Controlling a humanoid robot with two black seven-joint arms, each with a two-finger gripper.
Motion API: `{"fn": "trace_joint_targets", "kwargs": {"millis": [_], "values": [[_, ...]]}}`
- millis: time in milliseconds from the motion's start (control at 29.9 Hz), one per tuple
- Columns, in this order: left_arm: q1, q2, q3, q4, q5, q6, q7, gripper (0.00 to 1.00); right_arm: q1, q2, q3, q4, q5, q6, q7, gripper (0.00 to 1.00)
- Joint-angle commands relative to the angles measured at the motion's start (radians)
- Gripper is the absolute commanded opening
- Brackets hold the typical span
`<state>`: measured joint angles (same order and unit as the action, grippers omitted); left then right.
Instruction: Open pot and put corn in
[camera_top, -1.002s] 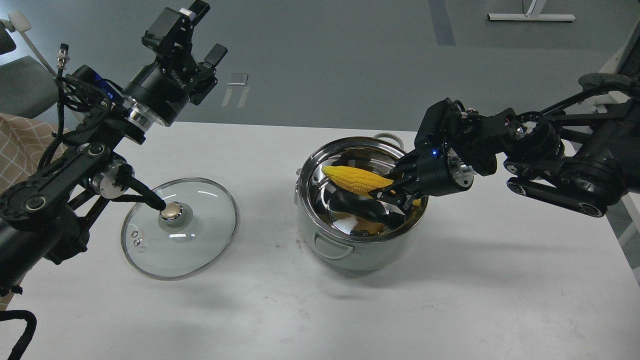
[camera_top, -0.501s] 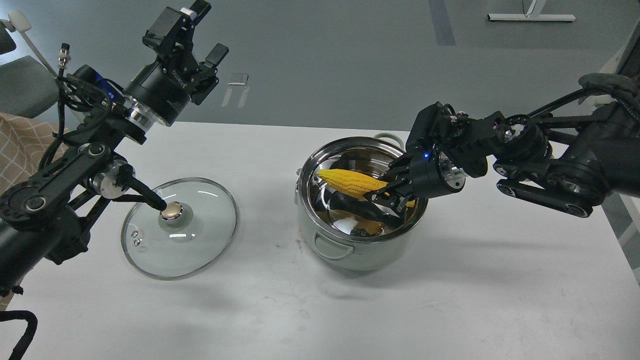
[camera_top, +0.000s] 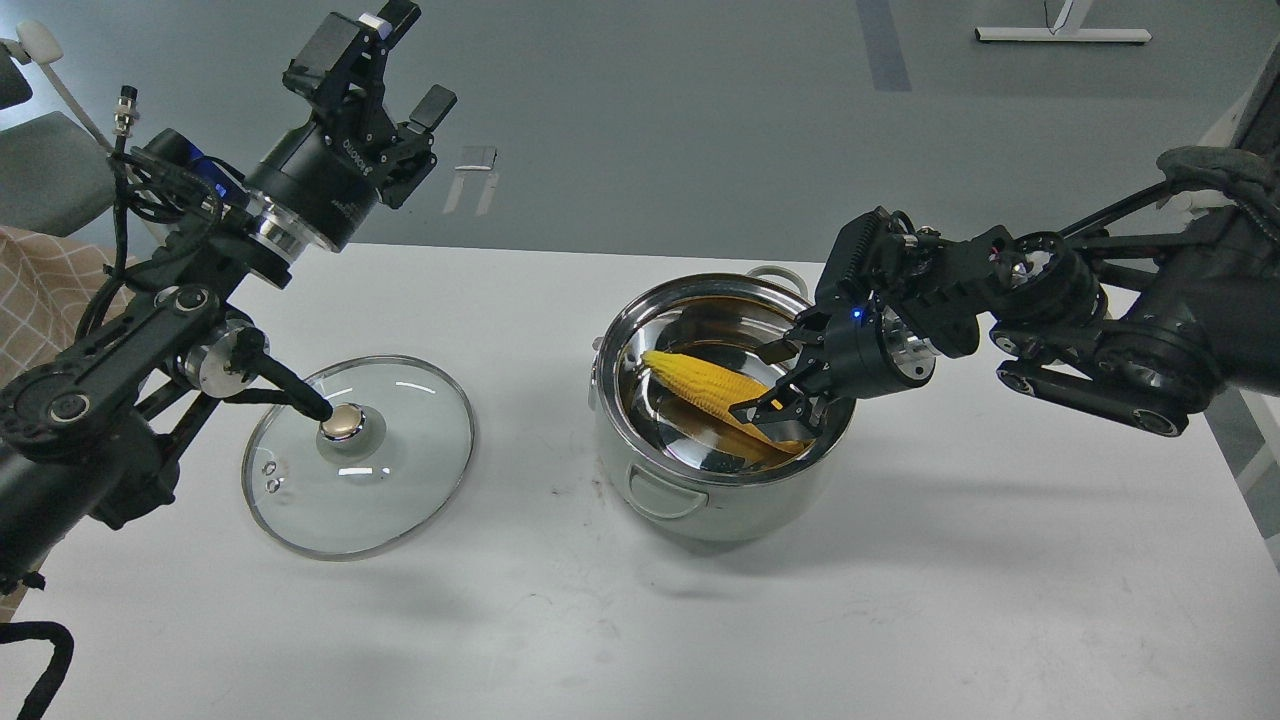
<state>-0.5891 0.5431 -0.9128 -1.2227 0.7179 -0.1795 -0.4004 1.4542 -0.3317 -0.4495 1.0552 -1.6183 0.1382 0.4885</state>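
The pale grey-green pot (camera_top: 722, 502) stands uncovered on the white table, its steel inside showing. The yellow corn (camera_top: 697, 384) lies slanted inside it, its tip towards the left wall and its thick end low at the right. My right gripper (camera_top: 766, 381) reaches over the pot's right rim with its fingers spread open, the lower one crossing in front of the corn's thick end, and they do not clamp it. My left gripper (camera_top: 392, 62) is raised high at the back left, open and empty.
The glass lid (camera_top: 400, 470) with the brass-coloured knob (camera_top: 343, 422) lies flat on the table left of the pot, partly under my left arm. A chair and a patterned cloth stand beyond the table's left edge.
My right gripper has opened and let go of the corn. The corn has dropped from rim height down into the pot. The left arm has not moved.
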Motion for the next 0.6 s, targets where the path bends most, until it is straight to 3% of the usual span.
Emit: {"fn": "trace_joint_targets", "kwargs": {"millis": [0, 134, 334, 501, 568], "values": [[0.000, 0.005, -0.001, 0.000, 0.000, 0.000, 0.000, 0.97, 0.000, -0.001, 0.002, -0.001, 0.020, -0.002, 0.000, 0.97], [0.000, 0.003, -0.012, 0.000, 0.005, 0.003, 0.000, 0.97, 0.005, -0.004, 0.028, -0.024, 0.055, -0.002, 0.000, 0.98], [0.002, 0.003, -0.012, 0.014, 0.012, 0.005, -0.003, 0.98, 0.005, -0.066, 0.231, -0.125, 0.279, -0.005, 0.000, 1.00], [-0.011, 0.006, -0.014, 0.022, 0.005, 0.005, 0.000, 0.98, -0.050, -0.110, 0.416, -0.242, 0.558, -0.005, 0.000, 1.00], [-0.021, 0.006, -0.015, 0.046, 0.002, -0.004, 0.026, 0.98, -0.093, -0.106, 0.480, -0.302, 0.689, -0.006, 0.000, 1.00]]}}
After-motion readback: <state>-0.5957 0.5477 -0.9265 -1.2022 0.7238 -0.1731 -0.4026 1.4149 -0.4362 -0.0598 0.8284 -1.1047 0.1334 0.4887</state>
